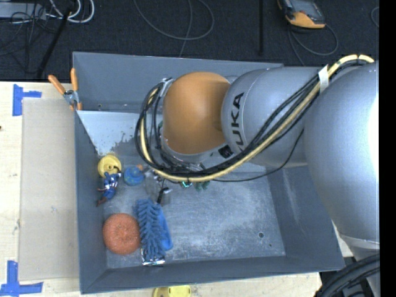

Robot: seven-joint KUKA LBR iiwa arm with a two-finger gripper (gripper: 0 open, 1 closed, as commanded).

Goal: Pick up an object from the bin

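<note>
My gripper (162, 193) pokes out below the orange wrist cover, at the bin's left middle, just above the top end of a blue bristly brush (153, 228) that lies lengthwise near the front left. A small blue round piece (133, 176) lies just left of the gripper. A rust-orange round scrubber ball (120, 233) rests against the brush's left side.
A yellow round toy (109, 164) and a small blue-and-red figure (110, 186) lie by the bin's left wall. The arm and its cables cover the bin's back and right half.
</note>
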